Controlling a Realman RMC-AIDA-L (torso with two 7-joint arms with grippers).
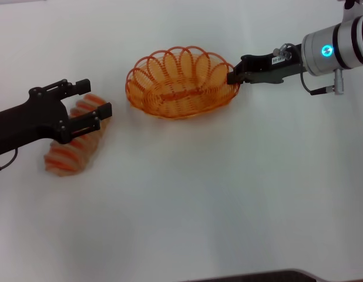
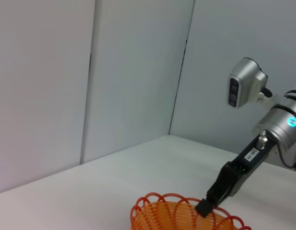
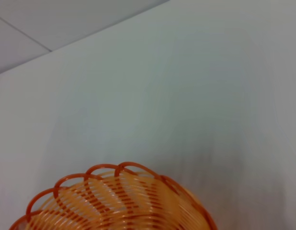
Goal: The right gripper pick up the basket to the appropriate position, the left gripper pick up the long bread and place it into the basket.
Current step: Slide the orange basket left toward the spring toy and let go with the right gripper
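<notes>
Only the right arm is engaged. The right gripper (image 1: 234,76) sits at the right end of the basket (image 1: 181,83), fingers pinched on the looped rim there; the left wrist view confirms the claw (image 2: 205,207) biting the rim of the basket (image 2: 172,215) from above and to the side. The basket is at the far centre of the white table (image 1: 228,194), empty, and looks slightly tipped, so probably the placing step is in hand or just ending; whether it rests fully on the surface I cannot tell. The left gripper (image 1: 94,100) is over the long bread (image 1: 73,144) at the left, fingers spread, one to the far side of the loaf's far end and one across its ridges, not yet closed on it. The bread lies diagonally, far end towards the basket, near end pointing to the left edge, well apart from the basket. Judgement: basket step nearly done, bread grasp not yet begun. The next move calls for the left claw to settle around the loaf and squeeze, then lift and carry right to the basket, turning the loaf to match the basket's long axis. In the way: the right claw on the rim takes up the right end, so the drop should come from the left or above the centre. The scalloped loops could catch the loaf's end. Nothing else on the table between them. The right wrist view shows only the basket rim (image 3: 114,191) and bare table.
</notes>
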